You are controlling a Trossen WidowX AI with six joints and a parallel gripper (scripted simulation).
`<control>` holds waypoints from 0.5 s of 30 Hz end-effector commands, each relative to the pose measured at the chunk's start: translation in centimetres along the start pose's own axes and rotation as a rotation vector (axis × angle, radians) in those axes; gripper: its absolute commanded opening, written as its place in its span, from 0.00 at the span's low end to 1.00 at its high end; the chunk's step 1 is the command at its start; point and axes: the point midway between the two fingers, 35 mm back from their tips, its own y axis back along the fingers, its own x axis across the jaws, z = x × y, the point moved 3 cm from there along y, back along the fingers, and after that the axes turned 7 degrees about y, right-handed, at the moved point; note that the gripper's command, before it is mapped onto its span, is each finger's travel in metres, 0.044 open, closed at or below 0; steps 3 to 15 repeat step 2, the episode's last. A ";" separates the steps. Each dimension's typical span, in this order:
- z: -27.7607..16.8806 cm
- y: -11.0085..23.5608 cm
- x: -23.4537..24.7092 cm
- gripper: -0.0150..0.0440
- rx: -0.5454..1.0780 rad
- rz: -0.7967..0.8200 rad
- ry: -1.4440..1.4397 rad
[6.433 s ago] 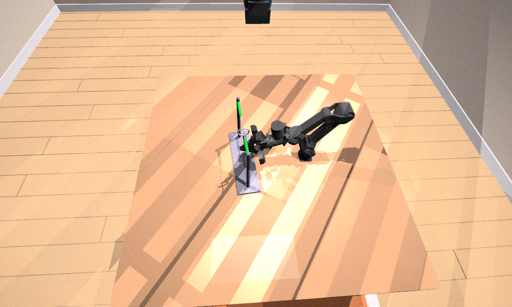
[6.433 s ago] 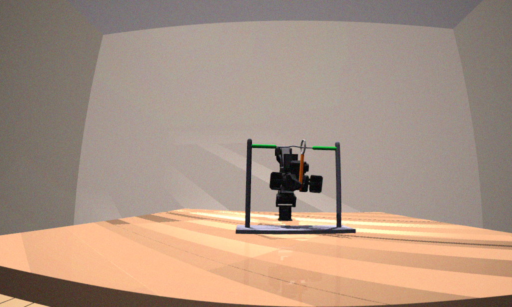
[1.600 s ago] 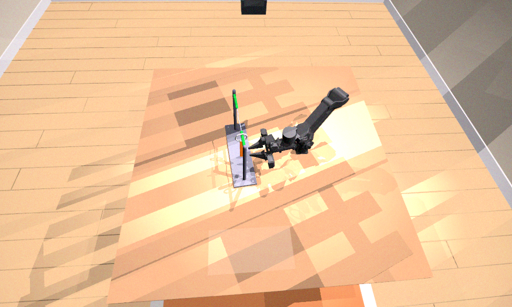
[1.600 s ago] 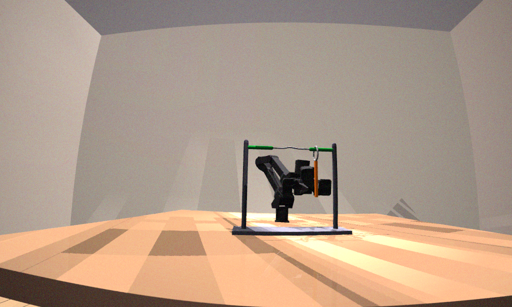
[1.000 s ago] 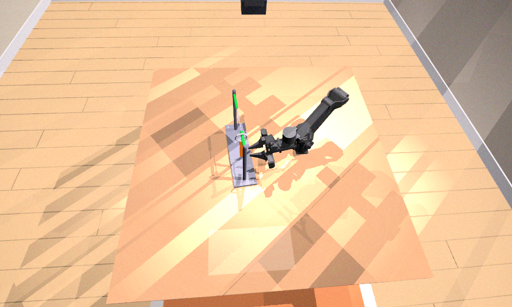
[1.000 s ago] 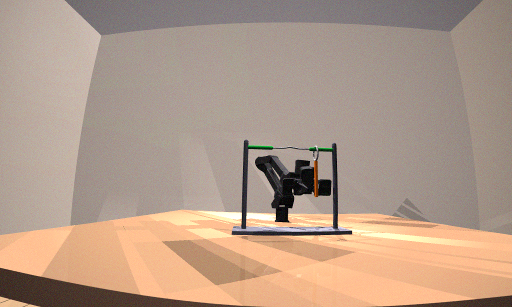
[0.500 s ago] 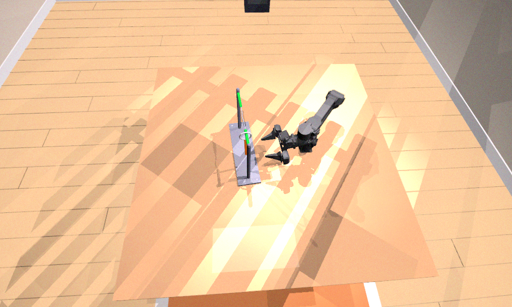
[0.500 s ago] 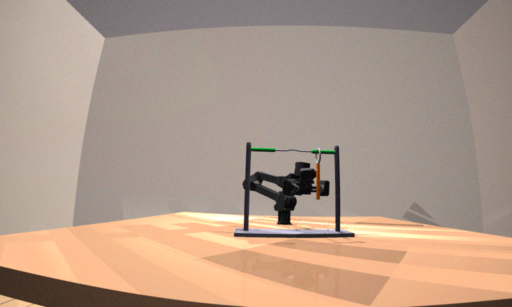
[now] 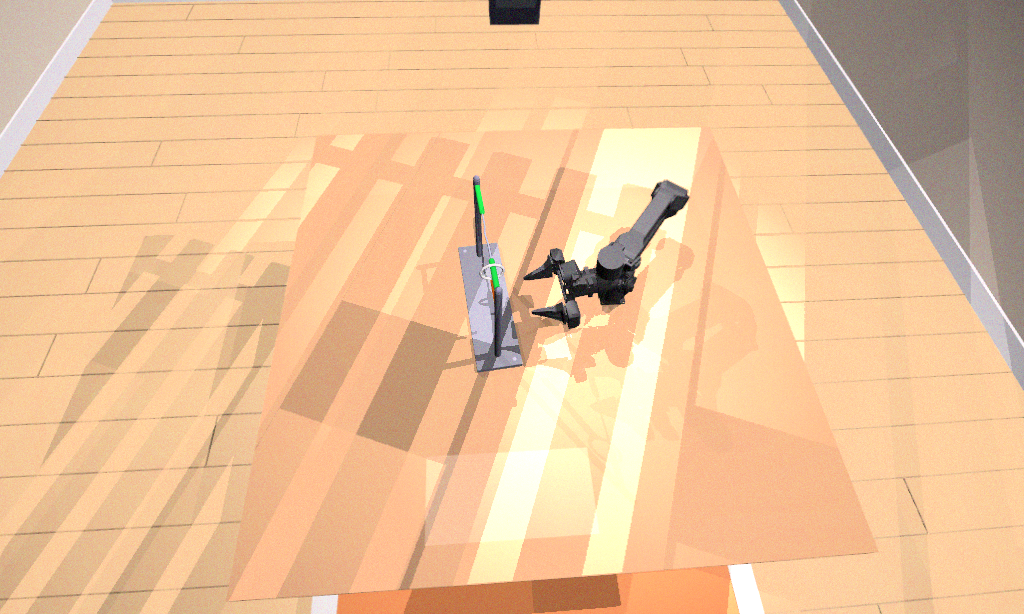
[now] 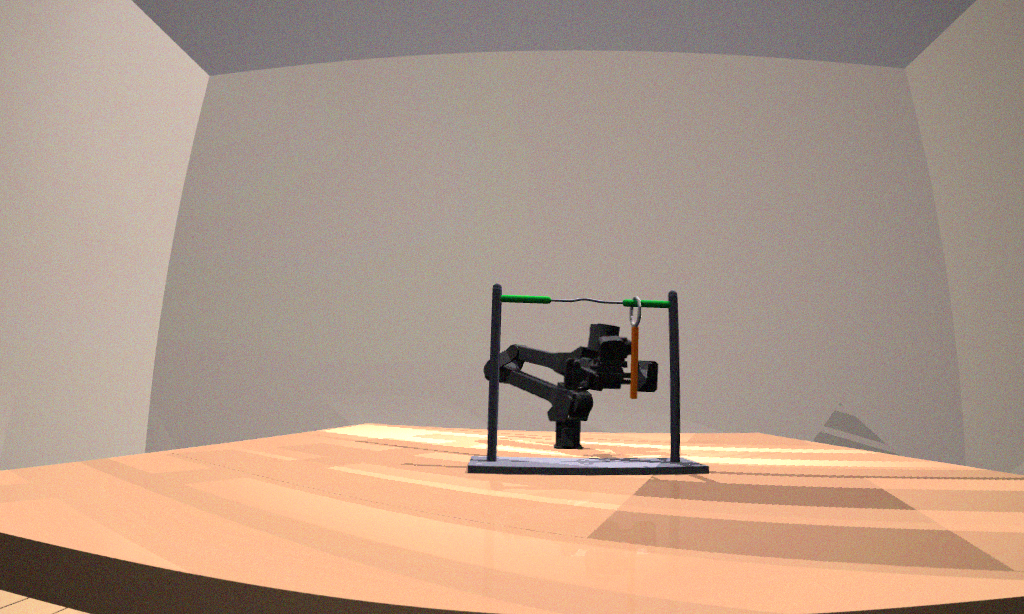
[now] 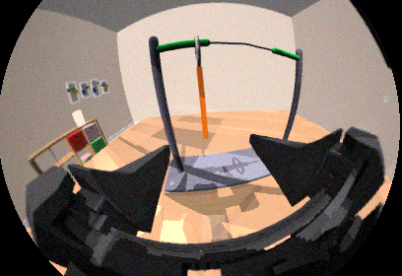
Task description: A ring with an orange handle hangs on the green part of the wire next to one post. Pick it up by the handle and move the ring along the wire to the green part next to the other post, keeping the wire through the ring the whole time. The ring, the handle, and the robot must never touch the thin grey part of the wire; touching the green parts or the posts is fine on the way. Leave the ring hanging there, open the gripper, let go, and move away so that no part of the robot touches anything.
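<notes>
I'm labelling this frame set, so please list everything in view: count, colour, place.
Flat grey base plate: one, mid-table.
Dark upright posts: two, at the plate's ends.
Wire's green end sleeves: two, beside each post.
Thin grey wire: one, between the sleeves.
Silver ring: one, hanging on one sleeve.
Orange handle: one, hanging below the ring.
Wooden table: one, peach-toned.
Dark arm: one; its end effector open, apart from the handle.
</notes>
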 end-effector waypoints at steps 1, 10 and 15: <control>-0.2 0.0 0.0 1.00 0.004 -0.003 -0.003; -0.2 0.0 0.0 1.00 0.004 -0.003 -0.003; -0.2 0.0 0.0 1.00 0.004 -0.003 -0.003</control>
